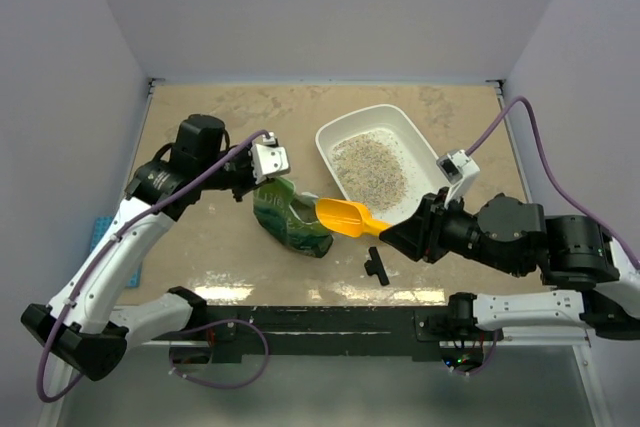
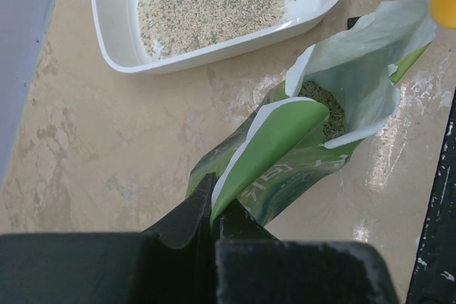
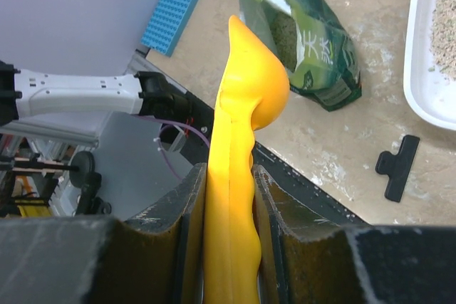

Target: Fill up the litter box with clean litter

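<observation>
Litter box [image 1: 338, 133] sits toward the worktop's far-right corner, clean litter [image 1: 370, 169] thin across its floor. More litter is in the green bag [image 1: 292, 222] mid-worktop. Left gripper [image 2: 214, 201] is clenched on the bag's flap only, so it could slip or tear and dump granules. Right gripper [image 3: 228, 183] clamps the yellow scoop [image 3: 246, 83] handle; the bowl faces up, so it could hold a load. Bag print: white characters, 天然.

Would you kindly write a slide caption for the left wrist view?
Left gripper pinching the open green litter bag, beside the partly filled white litter box.
</observation>
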You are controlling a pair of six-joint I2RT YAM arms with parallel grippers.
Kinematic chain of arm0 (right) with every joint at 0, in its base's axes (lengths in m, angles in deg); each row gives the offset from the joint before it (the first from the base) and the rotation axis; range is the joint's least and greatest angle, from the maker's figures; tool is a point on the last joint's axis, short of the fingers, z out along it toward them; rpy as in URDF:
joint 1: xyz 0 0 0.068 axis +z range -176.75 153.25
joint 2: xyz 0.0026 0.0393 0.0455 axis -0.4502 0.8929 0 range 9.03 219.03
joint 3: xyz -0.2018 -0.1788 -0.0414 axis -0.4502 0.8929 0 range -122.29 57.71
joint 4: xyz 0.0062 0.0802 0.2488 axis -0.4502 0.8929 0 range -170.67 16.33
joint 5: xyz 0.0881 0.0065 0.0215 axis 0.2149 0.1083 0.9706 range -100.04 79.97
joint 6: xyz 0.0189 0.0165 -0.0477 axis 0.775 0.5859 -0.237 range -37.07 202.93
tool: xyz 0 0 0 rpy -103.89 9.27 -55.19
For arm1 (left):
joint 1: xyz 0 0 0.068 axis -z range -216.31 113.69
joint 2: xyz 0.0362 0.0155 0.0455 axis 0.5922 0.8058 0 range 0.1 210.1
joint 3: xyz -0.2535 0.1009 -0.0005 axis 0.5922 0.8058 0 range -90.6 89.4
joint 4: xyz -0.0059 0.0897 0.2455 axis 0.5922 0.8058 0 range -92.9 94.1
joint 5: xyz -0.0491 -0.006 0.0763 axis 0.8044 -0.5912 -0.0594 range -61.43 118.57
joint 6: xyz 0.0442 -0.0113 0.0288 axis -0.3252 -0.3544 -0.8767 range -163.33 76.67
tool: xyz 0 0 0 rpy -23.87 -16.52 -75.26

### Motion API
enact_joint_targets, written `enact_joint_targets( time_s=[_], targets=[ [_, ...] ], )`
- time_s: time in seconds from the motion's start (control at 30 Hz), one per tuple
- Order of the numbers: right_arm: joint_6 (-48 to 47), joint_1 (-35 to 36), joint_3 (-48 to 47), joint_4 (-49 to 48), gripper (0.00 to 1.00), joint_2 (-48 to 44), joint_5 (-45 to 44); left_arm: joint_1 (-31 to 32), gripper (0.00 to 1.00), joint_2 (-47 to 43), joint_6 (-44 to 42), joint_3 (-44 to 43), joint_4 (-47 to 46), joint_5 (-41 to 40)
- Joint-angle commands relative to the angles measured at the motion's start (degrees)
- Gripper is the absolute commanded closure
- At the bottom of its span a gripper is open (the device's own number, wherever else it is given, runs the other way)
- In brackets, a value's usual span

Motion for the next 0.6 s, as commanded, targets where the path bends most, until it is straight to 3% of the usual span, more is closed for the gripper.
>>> enact_joint_targets(
  time_s=[0.0,0.57],
  targets=[
    [-1.5,0.1,-5.3,-0.4,1.00,4.5,-3.5,0.7,1.00,-5.7,6.1,-3.9,-4.2,-2.9],
    [0.0,-0.2,-9.8,1.6,1.00,15.6,-2.5,0.8,1.00,-14.9,9.7,5.1,-7.8,-3.6]
  ],
)
